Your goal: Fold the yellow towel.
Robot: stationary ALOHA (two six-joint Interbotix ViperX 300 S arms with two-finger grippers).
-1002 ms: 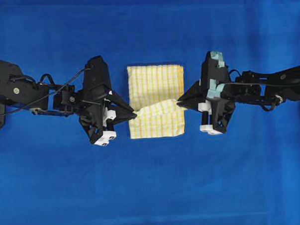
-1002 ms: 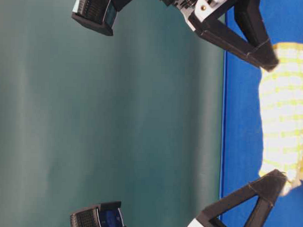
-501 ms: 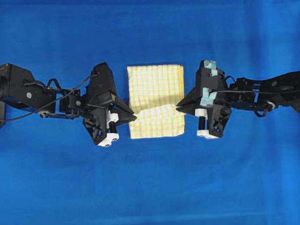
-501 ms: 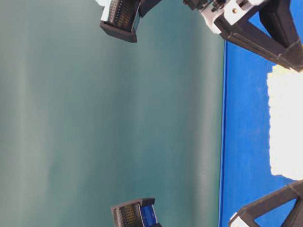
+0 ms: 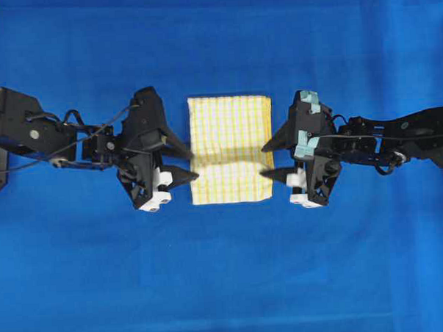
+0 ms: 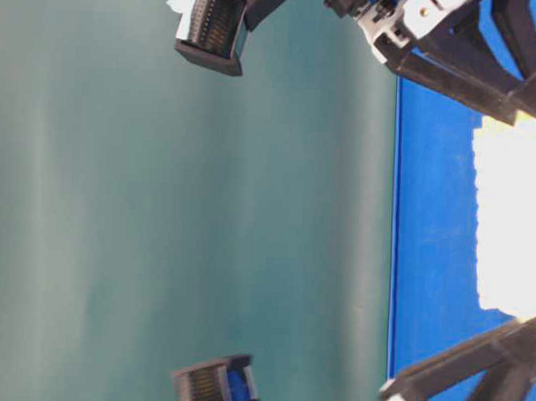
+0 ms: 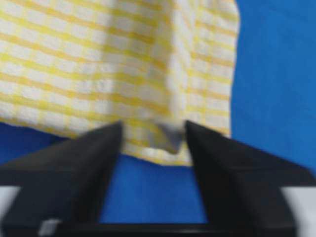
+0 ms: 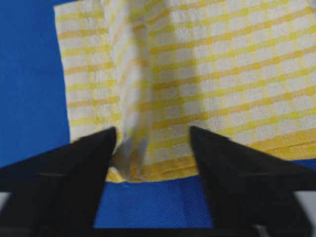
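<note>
Flanking the yellow towel (image 5: 230, 149) from opposite sides, the left gripper (image 5: 190, 161) and the right gripper (image 5: 267, 161) both stand with jaws spread apart and nothing pinched between them. The towel lies folded into a compact rectangle on the blue surface (image 5: 226, 276), directly between the two grippers, its side edges under the fingertips of each. In the left wrist view a raised fold of towel (image 7: 168, 133) sits in the gap between the spread fingers (image 7: 89, 163), free of both. In the right wrist view a similar ridge of cloth (image 8: 129, 153) stands beside one finger (image 8: 84, 163); whether it touches cannot be told. The table-level view shows the towel (image 6: 512, 218) overexposed, detail unreadable.
</note>
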